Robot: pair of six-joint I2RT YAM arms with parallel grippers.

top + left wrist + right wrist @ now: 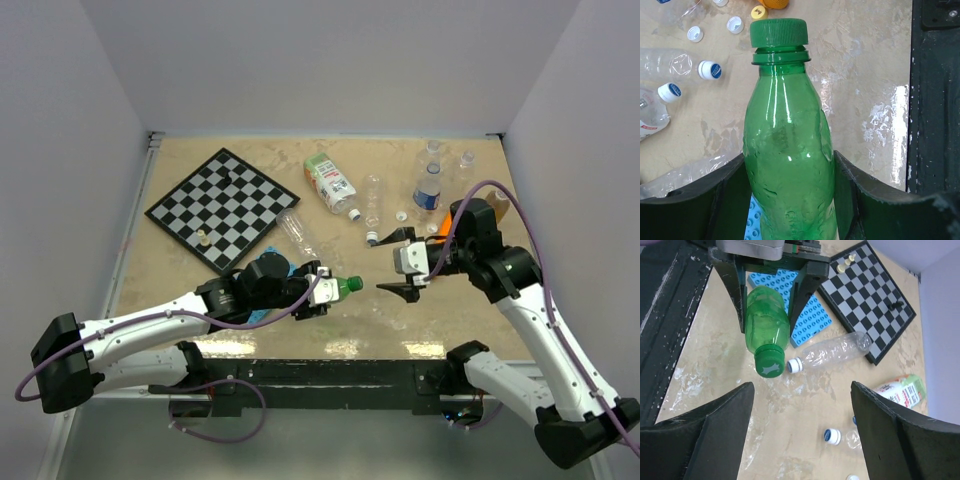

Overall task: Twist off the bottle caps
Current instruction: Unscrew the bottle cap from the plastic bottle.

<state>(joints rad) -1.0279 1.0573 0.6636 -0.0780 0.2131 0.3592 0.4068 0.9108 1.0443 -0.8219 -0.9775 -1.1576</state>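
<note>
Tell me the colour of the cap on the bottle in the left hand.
Green cap, same as its bottle; shows best in the left wrist view.

Counts: 1 chessboard [222, 208] at 10 o'clock, carrying 2 pale chess pieces [842, 266] and 1 dark piece [233, 172]. 1 green bottle [767, 322] at 6 o'clock with 1 green cap [770, 364]. 1 labelled bottle [330, 182] at 12. Clear bottles [300, 232]: at least 4, centre to 1 o'clock; cluster too small for an exact count. Loose white caps [695, 34]: 3 in the left wrist view, plus 1 yellow cap [759, 12]. 1 blue studded plate [817, 315].
</note>
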